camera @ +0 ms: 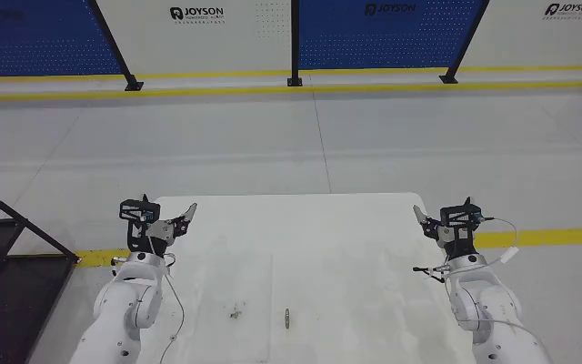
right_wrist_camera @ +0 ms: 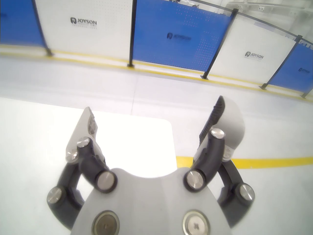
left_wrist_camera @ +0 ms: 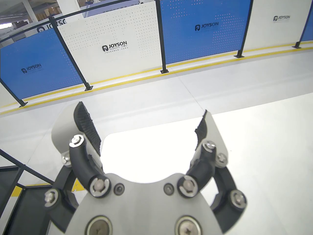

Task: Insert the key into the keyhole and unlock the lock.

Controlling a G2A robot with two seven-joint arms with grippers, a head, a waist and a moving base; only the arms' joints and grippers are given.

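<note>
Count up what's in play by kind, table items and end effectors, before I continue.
Small metallic objects on the table: 2, the left object and the middle object; too small to tell key from lock.
End effectors: 2, the left end effector and the right end effector, both open and empty.
Total: 4.

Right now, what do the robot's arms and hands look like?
The left arm and right arm are smooth, rounded and white, with thin cables trailing beside them. The left hand and right hand each have a silver-grey metal body, black curved links, shiny round screws and two fingers lined with black ribbed pads.
</note>
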